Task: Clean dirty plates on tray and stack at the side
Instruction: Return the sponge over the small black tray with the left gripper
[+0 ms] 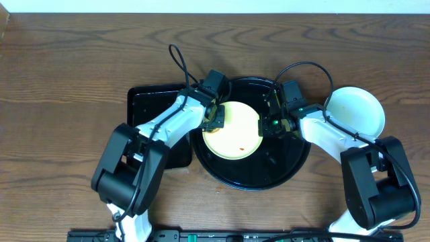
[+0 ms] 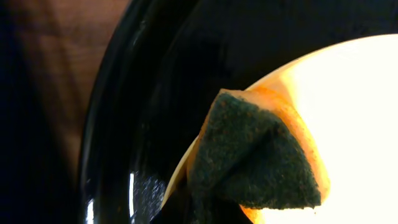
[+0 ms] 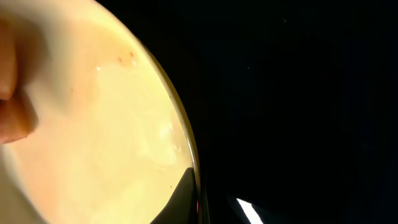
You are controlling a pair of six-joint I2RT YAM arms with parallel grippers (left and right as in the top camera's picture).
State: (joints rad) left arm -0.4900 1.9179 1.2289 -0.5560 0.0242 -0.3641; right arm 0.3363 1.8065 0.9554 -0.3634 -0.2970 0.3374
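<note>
Left gripper (image 1: 215, 116) pinches sponge (image 2: 255, 155) against yellow plate (image 1: 232, 138) in tray (image 1: 272, 168). Right gripper (image 1: 272, 125) at plate's rim; its jaws are shut

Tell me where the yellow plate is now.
In the overhead view, the pale yellow plate lies on the round black tray, between the left gripper and right gripper.

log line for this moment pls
left end effector: sponge on yellow plate in tray | right end effector: at plate rim | pale plate: beside tray
</note>
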